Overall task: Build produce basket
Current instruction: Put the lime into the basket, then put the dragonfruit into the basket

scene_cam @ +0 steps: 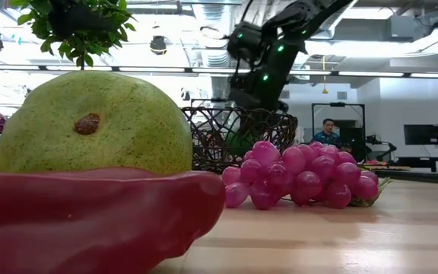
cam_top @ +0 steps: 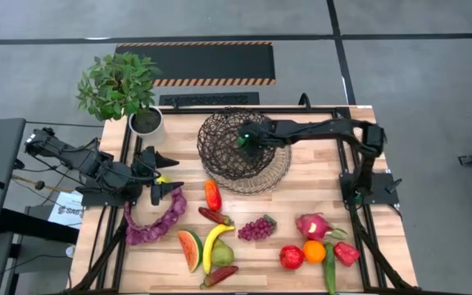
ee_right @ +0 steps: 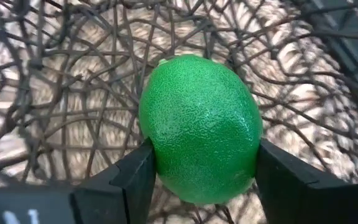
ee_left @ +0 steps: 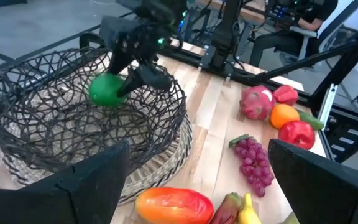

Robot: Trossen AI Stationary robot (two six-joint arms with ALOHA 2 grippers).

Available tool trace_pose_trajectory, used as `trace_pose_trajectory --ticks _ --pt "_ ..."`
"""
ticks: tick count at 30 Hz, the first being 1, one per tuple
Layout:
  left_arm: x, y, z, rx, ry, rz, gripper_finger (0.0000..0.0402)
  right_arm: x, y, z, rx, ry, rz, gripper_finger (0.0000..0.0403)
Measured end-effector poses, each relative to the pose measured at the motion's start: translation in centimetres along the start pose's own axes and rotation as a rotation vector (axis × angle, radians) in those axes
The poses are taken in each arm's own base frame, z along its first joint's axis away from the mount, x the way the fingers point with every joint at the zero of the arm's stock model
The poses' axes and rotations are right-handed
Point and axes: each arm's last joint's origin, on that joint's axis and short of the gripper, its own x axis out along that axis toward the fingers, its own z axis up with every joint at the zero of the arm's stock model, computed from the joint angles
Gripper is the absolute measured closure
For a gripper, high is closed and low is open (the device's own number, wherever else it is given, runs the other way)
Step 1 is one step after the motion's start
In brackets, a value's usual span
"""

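The basket [cam_top: 244, 152], dark wire mesh on a tan wicker base, stands at the table's far middle. My right gripper [cam_top: 242, 139] reaches into it from the right, shut on a round green fruit [ee_right: 197, 127]. The other produce lies along the near half of the table: a purple string [cam_top: 158, 217], an orange-red pepper [cam_top: 212, 195], grapes [cam_top: 256, 228], a watermelon slice [cam_top: 189, 250], a banana [cam_top: 214, 246], a dragon fruit [cam_top: 311, 225] and an orange [cam_top: 314, 251]. My left gripper [cam_top: 161, 176] waits open at the table's left, pointing toward the basket with nothing between its fingers. My right gripper pinches the green fruit by two opposite sides [ee_right: 160, 155] between its two fingers. The fingers [ee_left: 143, 73] slant down into the bowl from the table's right. The fruit [ee_left: 107, 90] sits inside the mesh wall, held above the wicker base.
A potted plant [cam_top: 125, 94] in a white pot stands at the far left corner. A green pear [scene_cam: 90, 125] and a red pepper [scene_cam: 90, 221] lie near the front edge. Red fruits and a green pepper [cam_top: 329, 270] cluster near right. A person [scene_cam: 327, 133] sits in the room beyond.
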Motion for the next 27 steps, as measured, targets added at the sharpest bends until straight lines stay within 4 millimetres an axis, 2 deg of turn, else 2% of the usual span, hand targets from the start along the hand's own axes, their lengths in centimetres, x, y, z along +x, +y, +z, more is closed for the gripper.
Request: trace_pose_trajectory --ticks 5,9,17,22,27 --pt "0.0 0.0 0.0 -0.008 -0.001 0.007 0.0034 1.7 0.4 0.0 -0.032 0.081 -0.048 0.0163" --pt "0.0 0.1 -0.1 -0.006 0.004 0.01 0.0034 2.0 0.4 0.1 -0.04 0.092 -0.075 0.0155" --pt "0.0 0.1 -0.2 0.0 0.011 0.015 0.0034 1.7 0.2 0.1 -0.055 0.101 -0.075 0.0081" --pt "0.0 0.1 -0.2 0.0 0.011 0.016 0.0034 -0.8 0.3 1.8 -0.1 0.081 -0.063 0.0052" --pt "0.0 0.1 -0.2 -0.006 0.011 0.016 0.0034 -5.8 -0.3 2.6 -0.11 0.082 -0.05 0.0052"
